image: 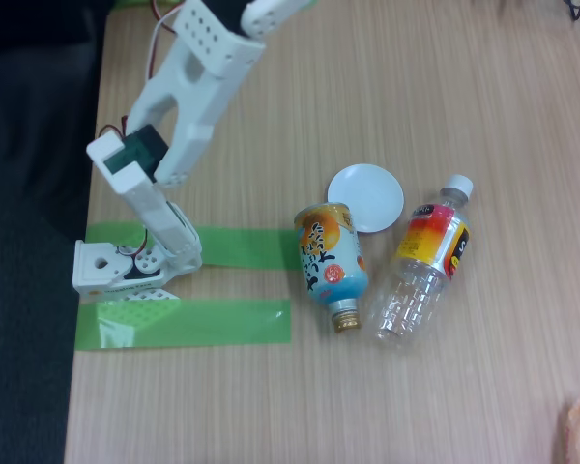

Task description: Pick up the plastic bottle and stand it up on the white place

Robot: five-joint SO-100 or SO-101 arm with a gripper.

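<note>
Lying flat on the wooden worktop (464,387), the plastic bottle (425,263), clear and looking empty, white cap pointing up-right, just right of the white place (367,193). Beside it, on its side, orange-and-blue bottle (331,263), gold cap on, its base overlapping the disc's edge. Up top-left, white arm (188,97); tool state impossible to tell.

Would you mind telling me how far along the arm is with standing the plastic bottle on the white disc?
Nothing looks done yet. The plastic bottle lies on its side on the wooden table, just right of the white disc, which stands bare. The orange-and-blue bottle lies beside it. Neither is in hand: the white arm rises at the left, away from both bottles. Reaching, grasping, lifting and standing the bottle up all remain.
</note>
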